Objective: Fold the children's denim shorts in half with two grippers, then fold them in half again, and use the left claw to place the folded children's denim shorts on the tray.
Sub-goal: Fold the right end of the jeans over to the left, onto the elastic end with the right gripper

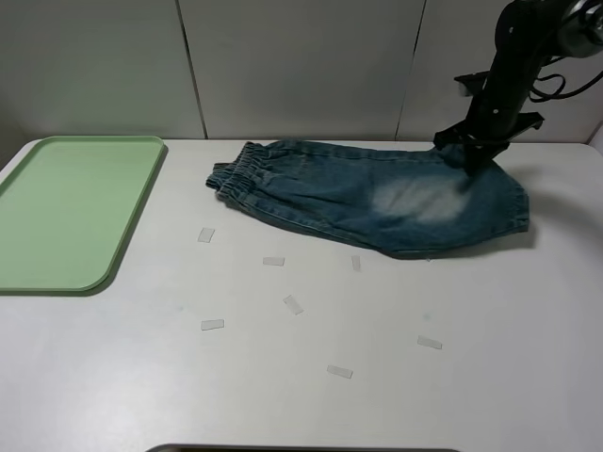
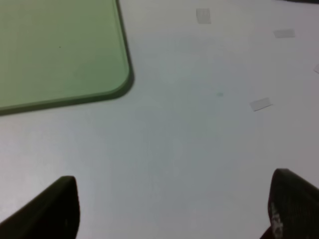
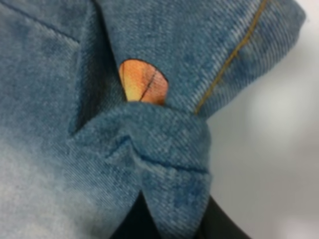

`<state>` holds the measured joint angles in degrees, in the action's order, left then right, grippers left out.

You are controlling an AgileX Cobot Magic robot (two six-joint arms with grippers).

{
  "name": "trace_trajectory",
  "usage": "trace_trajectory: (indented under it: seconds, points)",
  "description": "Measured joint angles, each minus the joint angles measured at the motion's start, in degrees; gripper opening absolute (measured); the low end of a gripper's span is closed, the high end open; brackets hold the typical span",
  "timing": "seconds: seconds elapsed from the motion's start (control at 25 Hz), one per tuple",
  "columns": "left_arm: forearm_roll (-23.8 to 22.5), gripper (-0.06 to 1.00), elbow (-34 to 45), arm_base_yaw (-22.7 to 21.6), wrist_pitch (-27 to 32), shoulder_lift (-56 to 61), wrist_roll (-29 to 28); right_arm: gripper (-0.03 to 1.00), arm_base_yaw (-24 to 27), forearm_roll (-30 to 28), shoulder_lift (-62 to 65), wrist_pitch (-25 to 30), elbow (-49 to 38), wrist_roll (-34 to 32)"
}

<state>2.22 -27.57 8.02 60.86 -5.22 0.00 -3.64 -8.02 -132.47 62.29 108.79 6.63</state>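
- Children's denim shorts (image 1: 377,193): on the white counter (image 1: 377,377), toward its far side and right of the middle, the far right part lifted by the right hand. Elastic waistband (image 1: 240,174) turned left, leg hems at the right, a pale bleached patch (image 1: 419,200) on the upper layer.
- Right arm (image 1: 509,75): black, coming down steeply from the upper right corner of the high view and ending at the far right edge of the shorts.
- Right hand (image 1: 468,162): closed on a fold of denim at that edge. In its own wrist view, cloth bunched up and pinched between the two black fingers (image 3: 222,226).
- Shown only by the right wrist view: a small orange patch (image 3: 144,87) peeping out between the denim layers just beyond the pinched fold, and yellow stitching (image 3: 232,57) along a seam. Both hidden in the high view.
- Left hand (image 2: 172,209): out of the high view, shown only by its own wrist camera. Hovering over bare counter, wide open, the two black fingertips (image 2: 55,209) far apart, holding nothing and touching nothing.
- Tray (image 1: 75,212): pale green, at the left side of the counter, well apart from the shorts. One rounded corner visible in the left wrist view, near the left hand but not touching it.
- Small clear tape pieces (image 1: 293,304): scattered on the counter in front of the shorts, a few visible also in the left wrist view.
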Motion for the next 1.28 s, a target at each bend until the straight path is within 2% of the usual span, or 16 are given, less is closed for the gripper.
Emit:
trace_trajectory:
  seconds: [0.12,0.24,0.52,0.64,0.8,1.0,1.28]
  points:
    - [0.0,0.76,0.0,0.0,0.0,0.0,0.0,0.02,0.0,-3.5,0.7,2.0,0.0,-3.5]
    - [0.0,0.76,0.0,0.0,0.0,0.0,0.0,0.02,-2.8,-3.2,2.3,2.8,0.0,-5.5]
    - [0.0,0.76,0.0,0.0,0.0,0.0,0.0,0.02,-12.3,7.7,5.0,2.0,0.5,-9.4]
    - [0.0,0.76,0.0,0.0,0.0,0.0,0.0,0.02,-15.3,13.9,5.0,-0.7,0.5,-11.2]
    - [0.0,0.76,0.0,0.0,0.0,0.0,0.0,0.02,-18.2,19.3,5.0,-5.9,0.5,-13.4]
    - [0.0,0.76,0.0,0.0,0.0,0.0,0.0,0.02,-19.8,21.2,5.0,-12.4,0.5,-15.1]
    - [0.0,0.76,0.0,0.0,0.0,0.0,0.0,0.02,-20.3,22.6,4.9,-18.3,0.5,-17.1]
